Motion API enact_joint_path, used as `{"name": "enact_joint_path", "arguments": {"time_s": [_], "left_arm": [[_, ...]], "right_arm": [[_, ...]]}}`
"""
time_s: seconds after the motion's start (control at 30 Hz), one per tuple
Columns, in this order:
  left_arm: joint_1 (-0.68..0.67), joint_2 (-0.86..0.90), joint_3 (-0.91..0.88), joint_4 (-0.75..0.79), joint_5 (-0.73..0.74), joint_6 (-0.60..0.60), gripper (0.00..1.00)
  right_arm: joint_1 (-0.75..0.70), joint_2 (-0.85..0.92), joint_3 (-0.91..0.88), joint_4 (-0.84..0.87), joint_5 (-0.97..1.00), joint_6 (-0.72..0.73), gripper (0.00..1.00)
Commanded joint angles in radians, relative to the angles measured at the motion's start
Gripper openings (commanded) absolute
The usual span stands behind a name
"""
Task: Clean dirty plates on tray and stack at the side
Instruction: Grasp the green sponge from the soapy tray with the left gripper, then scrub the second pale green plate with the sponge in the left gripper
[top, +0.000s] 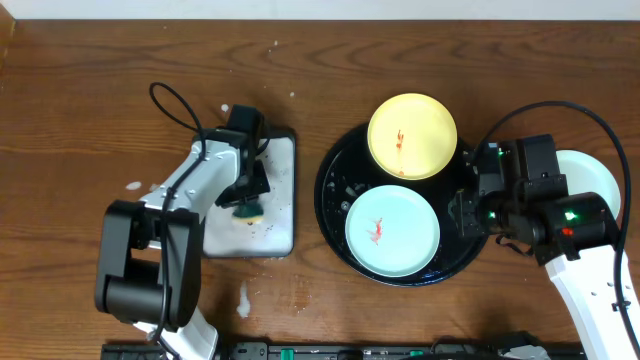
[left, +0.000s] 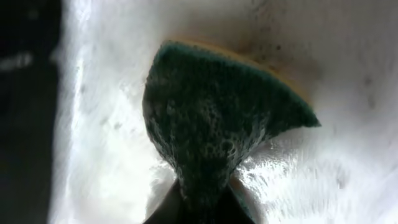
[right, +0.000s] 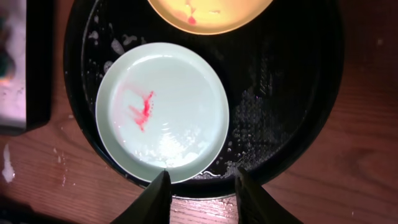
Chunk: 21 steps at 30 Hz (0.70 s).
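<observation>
L gripper (left: 208, 202) clamps green sponge (left: 217, 118) over white tray (top: 282, 190). R gripper (right: 201, 177) jaws apart, empty, at black tray (top: 335, 180) rim beside mint plate (top: 392, 232); yellow plate (top: 412, 136) also on it; third plate (top: 592, 178) on surface by R arm

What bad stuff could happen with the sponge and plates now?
1. The left gripper pinches the sponge by one narrow end, so it could slip out while scrubbing.
2. The black tray looks wet, so the mint plate might slide when the right gripper, open at its rim, tries to steady it.
</observation>
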<state>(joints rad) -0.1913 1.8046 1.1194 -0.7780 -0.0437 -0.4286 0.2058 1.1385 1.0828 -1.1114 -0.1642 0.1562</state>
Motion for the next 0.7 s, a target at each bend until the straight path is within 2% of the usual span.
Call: {"name": "enact_joint_path", "arguments": {"time_s": [0.0, 0.23, 0.37, 0.5, 0.67], "left_arm": [[0.002, -0.081, 0.079, -0.068, 0.013, 0.068, 0.08], [-0.061, -0.265, 0.173, -0.182, 0.024, 0.142, 0.08], [-0.162, -0.371, 0.175, -0.172, 0.133, 0.142, 0.08], [-0.278, -0.39, 0.174, -0.14, 0.222, 0.055, 0.08], [-0.404, -0.344, 0.147, -0.066, 0.253, -0.076, 0.08]], "right_arm": [[-0.006, 0.014, -0.019, -0.003, 0.003, 0.051, 0.32], [-0.007, 0.075, -0.107, 0.084, 0.013, 0.082, 0.25], [-0.012, 0.132, -0.161, 0.146, -0.033, 0.059, 0.26], [-0.024, 0.222, -0.206, 0.225, -0.032, 0.052, 0.34], [-0.083, 0.356, -0.211, 0.315, -0.109, 0.006, 0.35]]}}
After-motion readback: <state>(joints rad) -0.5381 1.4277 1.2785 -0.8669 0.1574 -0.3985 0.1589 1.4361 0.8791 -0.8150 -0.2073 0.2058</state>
